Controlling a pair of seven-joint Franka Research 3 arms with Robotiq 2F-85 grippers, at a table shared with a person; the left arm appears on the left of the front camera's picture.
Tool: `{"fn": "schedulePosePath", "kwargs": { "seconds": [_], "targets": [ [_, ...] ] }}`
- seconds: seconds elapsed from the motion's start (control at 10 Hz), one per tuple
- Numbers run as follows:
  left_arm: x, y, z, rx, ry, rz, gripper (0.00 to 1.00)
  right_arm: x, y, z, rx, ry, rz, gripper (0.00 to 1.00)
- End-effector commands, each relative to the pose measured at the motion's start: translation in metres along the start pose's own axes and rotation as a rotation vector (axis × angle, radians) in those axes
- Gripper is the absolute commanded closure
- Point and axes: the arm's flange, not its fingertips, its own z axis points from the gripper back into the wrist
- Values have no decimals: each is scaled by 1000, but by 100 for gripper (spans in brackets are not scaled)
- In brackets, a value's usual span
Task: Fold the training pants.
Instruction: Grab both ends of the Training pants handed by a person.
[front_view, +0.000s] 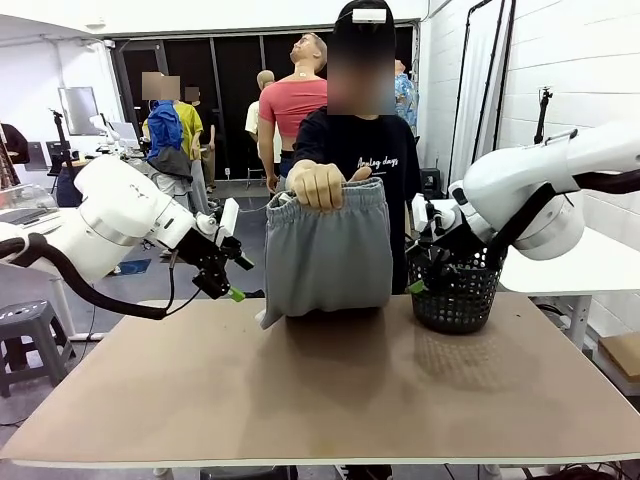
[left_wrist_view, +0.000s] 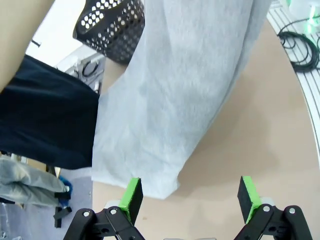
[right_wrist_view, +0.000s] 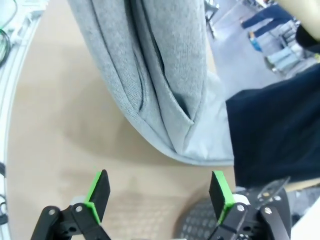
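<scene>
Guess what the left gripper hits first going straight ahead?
Probably the light grey soft fabric training pants hanging just ahead of the open left gripper, though depth is hard to judge.

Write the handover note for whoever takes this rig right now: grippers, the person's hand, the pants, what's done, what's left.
Training pants: hanging by the waistband from the person's hand, lower end above the table.
Left gripper: open, empty, beside their lower edge.
Right gripper: open, empty, by the black mesh basket.
Done: no fold laid on the table yet.
Left: likely the whole folding.
</scene>
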Motion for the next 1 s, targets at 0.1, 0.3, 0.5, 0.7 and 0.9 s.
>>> {"fn": "schedulePosePath", "kwargs": {
  "seconds": [0.1,0.3,0.5,0.7,0.9],
  "targets": [
    [0,-7,-13,-30,-139,-45,0,-6,-2,-15,66,-118,25,0],
    [2,-12,-21,-5,-224,-34,0,-1,2,-24,91,-174,35,0],
    [3,-16,-22,36,-290,-29,0,6,5,-26,100,-236,54,0],
    [7,-16,-27,43,-374,-32,0,15,9,-25,130,-321,63,0],
    [15,-18,-35,6,-436,-34,0,20,14,-16,135,-374,77,0]
  ]
}}
